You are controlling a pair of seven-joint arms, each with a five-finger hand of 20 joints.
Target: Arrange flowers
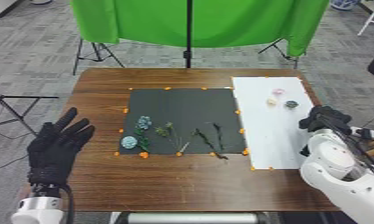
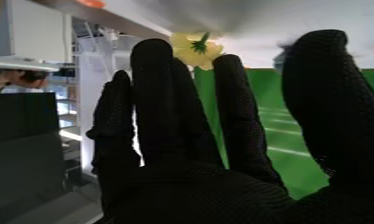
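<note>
Right robot hand (image 1: 326,119) is released and grasps nothing, its fingers straight at the white sheet's outer side, probably so they can close on a bloom next. Nearest its work is the yellow bloom (image 1: 272,102), lying on the white sheet (image 1: 263,135) between the hand and the black sheet. Beside it lie the pink bloom (image 1: 278,92), the dark bloom (image 1: 292,104) and one more, set apart, I judge, so each can be taken singly. On the black sheet (image 1: 188,105), the blue bloom (image 1: 144,122), pale bloom (image 1: 128,142), green sprigs (image 1: 163,132) and dark stems (image 1: 204,137) are spread side by side, likely so heads can meet stems. Outward, on the table (image 1: 183,185), orange tabs (image 1: 143,155) seem to pin the sheets; the left robot hand (image 1: 55,150) is spread and holds nothing, perhaps kept aside for clearance. Counted: four blooms on white, two on black, two dark stems, two sheets; the sprigs I cannot count surely.
</note>
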